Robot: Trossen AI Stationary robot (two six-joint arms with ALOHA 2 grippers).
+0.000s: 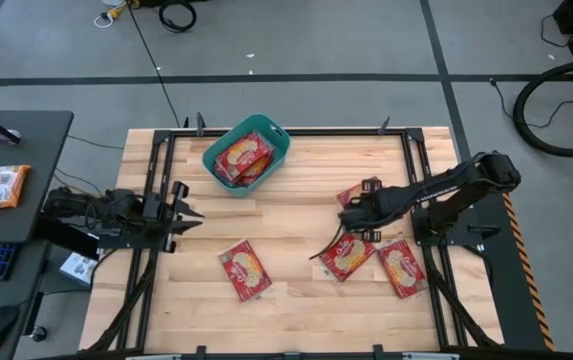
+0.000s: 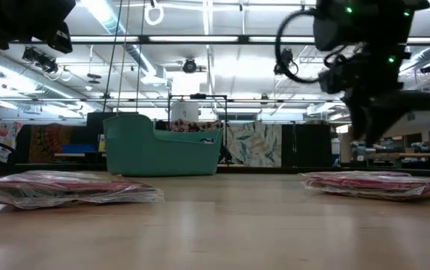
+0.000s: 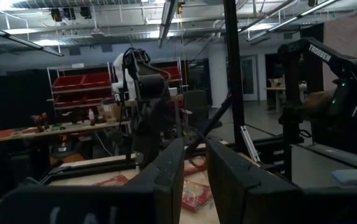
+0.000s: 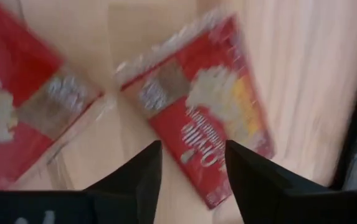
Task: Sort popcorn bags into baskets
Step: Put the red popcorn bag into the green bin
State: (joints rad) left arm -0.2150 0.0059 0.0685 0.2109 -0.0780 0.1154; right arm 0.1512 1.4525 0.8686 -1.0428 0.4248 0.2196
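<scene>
Right pincer (image 4: pixel 190 163), fingers spread, poised over a red foil popcorn bag (image 4: pixel 212 106) printed "Orville". Four flat rectangular bags lie loose on the wooden desk (image 1: pixel 296 180): three near the right pincer (image 1: pixel 350 214) and a fourth (image 1: pixel 245 269) toward the desk's middle front. At least two more (image 1: pixel 243 156) lie in the one teal plastic tub (image 1: pixel 275 150) at the desk's far edge. Left pincer (image 1: pixel 188 217), fingers slightly parted, waits at the left edge, gripping nothing.

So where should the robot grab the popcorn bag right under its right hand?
Best guess: the popcorn bag lies flat on the table, so come straight down from above and pinch its near short edge, opposite the crimped foil seam. The right gripper hangs just over that end, jaws open and straddling it.
</scene>
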